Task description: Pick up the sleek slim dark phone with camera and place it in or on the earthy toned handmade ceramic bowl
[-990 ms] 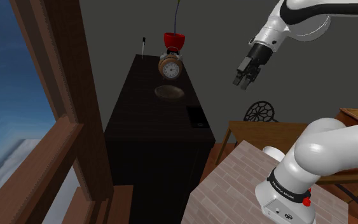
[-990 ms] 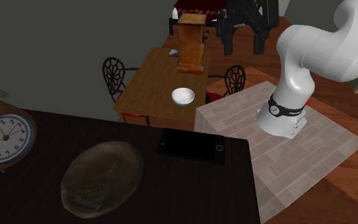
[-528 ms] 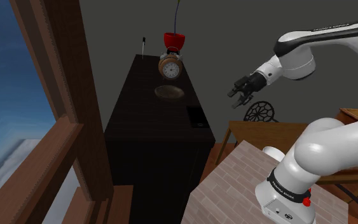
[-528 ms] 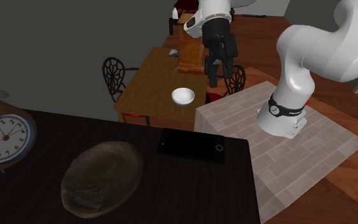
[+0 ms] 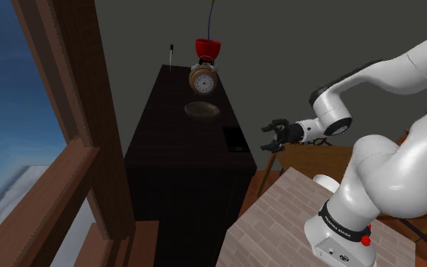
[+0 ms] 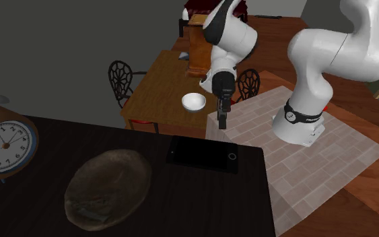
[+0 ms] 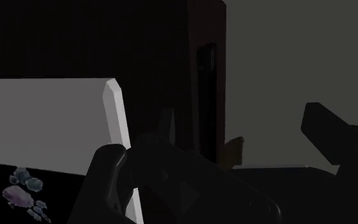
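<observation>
Black phone [image 6: 202, 154], one; brown bowl [image 6: 107, 186], one

The white Franka arm [image 5: 390, 163] stood up from its base in a tall arch, doubled over at the elbow, and its forearm ran out toward the shoulder view's left. From where I stood, the wrist was turned so that the black gripper [image 5: 268, 136] lay almost level, pointing toward that same left side. In the second exterior view it pointed down the picture. Its jaws stood apart, and in the wrist view the two black fingers [image 7: 110, 181] were well separated.
</observation>
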`<state>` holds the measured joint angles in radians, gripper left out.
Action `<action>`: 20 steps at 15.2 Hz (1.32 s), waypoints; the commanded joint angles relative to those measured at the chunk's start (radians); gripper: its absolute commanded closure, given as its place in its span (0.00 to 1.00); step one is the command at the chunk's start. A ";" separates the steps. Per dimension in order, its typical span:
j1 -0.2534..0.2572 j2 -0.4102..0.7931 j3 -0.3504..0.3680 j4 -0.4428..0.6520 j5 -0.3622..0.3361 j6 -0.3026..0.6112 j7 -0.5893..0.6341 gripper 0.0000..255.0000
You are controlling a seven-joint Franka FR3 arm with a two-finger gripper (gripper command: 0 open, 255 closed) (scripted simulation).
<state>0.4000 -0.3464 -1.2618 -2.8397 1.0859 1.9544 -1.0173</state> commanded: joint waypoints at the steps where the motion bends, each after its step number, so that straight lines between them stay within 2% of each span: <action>1: 0.781 0.195 -0.760 0.035 0.250 -0.180 -0.216 0.00; 2: 0.679 0.069 -0.674 0.034 0.212 -0.079 -0.212 0.00; 3: 0.611 -0.009 -0.599 0.029 0.191 0.000 -0.199 0.00; 9: 0.721 -0.067 -0.595 0.033 0.292 0.087 -0.234 0.00; 17: 0.721 -0.066 -0.595 0.033 0.292 0.086 -0.234 0.00; 18: 0.721 -0.066 -0.595 0.033 0.292 0.086 -0.234 1.00; 20: 0.720 -0.066 -0.594 0.033 0.292 0.086 -0.233 1.00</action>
<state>1.1293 -0.4186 -1.8727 -2.8072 1.3661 2.0816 -1.2542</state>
